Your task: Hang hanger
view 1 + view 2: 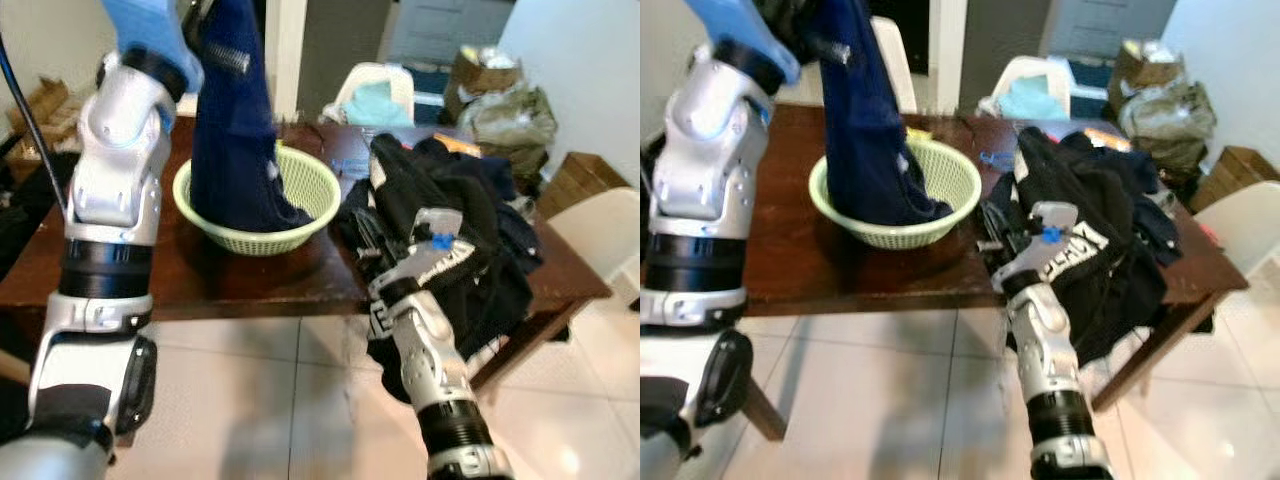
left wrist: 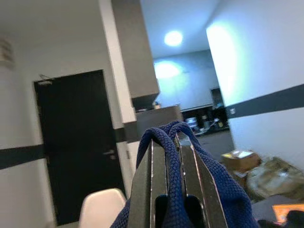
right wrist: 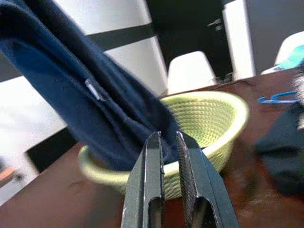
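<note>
My raised left gripper [image 2: 167, 138] is shut on a navy blue garment [image 1: 235, 130]. The garment hangs from it, and its lower end still rests in the light green basket [image 1: 318, 188] on the brown table [image 1: 200, 275]. A small blue hanger [image 3: 275, 98] lies flat on the table behind the basket, next to a heap of black clothes [image 1: 455, 215]. Low at the table's front edge, my right gripper [image 3: 168, 137] points towards the basket, slightly open with nothing held.
The black clothes cover the table's right end and spill over its edge. White chairs stand behind the table [image 1: 380, 90] and at the right [image 1: 600, 235]. Bags and a box [image 1: 505, 105] sit at the back right. Pale floor tiles [image 1: 280, 400] lie in front.
</note>
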{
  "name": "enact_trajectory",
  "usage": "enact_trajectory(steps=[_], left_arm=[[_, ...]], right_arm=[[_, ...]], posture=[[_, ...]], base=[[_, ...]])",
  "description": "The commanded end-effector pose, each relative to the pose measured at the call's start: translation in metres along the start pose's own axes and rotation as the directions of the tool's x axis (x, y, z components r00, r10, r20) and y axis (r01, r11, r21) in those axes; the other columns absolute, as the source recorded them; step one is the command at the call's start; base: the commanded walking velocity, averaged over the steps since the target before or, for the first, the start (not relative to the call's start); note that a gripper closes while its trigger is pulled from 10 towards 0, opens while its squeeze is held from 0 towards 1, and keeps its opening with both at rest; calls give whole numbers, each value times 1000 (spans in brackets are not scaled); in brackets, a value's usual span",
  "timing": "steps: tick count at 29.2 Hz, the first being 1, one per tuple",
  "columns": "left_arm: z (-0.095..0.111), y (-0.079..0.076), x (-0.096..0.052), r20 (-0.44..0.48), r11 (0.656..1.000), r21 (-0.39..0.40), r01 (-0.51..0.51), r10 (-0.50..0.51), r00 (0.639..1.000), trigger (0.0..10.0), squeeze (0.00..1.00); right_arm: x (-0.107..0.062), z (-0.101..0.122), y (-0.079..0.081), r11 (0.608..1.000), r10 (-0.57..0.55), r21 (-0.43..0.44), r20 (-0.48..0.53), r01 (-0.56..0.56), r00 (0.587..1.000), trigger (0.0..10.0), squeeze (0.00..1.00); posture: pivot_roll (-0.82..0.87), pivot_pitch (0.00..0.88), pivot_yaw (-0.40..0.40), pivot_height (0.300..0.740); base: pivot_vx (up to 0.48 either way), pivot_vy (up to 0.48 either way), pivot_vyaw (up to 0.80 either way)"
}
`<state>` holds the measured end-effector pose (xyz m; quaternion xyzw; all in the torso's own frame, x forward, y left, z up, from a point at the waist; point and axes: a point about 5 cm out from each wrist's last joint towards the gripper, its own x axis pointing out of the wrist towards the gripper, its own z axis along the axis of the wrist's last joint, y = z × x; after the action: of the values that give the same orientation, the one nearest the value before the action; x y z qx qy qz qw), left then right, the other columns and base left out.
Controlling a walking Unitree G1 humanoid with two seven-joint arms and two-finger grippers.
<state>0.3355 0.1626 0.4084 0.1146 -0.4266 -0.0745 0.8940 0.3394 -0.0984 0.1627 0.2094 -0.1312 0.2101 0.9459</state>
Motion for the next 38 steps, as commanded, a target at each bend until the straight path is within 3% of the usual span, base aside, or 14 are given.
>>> enact_trajectory(steps=[1,25,31,35,37,38], left_arm=[[7,1,4,34,1000,22,12,-13,999,10000,0],[15,10,16,78,994,106,28,-37,996,10000,0],[-18,16,7,-89,992,123,-42,53,995,10000,0],[-27,18,1,-130,990,120,-72,88,988,10000,0],[-41,12,-13,-190,993,64,-97,108,976,10000,0],[-41,12,-13,-190,993,64,-97,108,976,10000,0]], right_arm=[[-2,-1,-3,1000,-12,-1,-4,12,1000,10000,0],[-2,-1,-4,1000,-24,2,1,24,1000,10000,0],[-2,-4,-2,1000,-13,8,-13,13,1000,10000,0],[-3,-4,-2,1000,-13,8,-13,13,1000,10000,0],[-5,-4,-3,1000,-18,6,-13,18,1000,10000,0],[-5,-4,-3,1000,-18,6,-13,18,1000,10000,0]], posture=[[27,32,-109,740],[35,36,-109,740],[33,43,-107,740],[27,47,-103,740],[20,54,-101,740],[20,54,-101,740]], base=[[-277,0,0],[-253,0,0],[0,0,0],[0,0,0],[0,0,0],[0,0,0]])
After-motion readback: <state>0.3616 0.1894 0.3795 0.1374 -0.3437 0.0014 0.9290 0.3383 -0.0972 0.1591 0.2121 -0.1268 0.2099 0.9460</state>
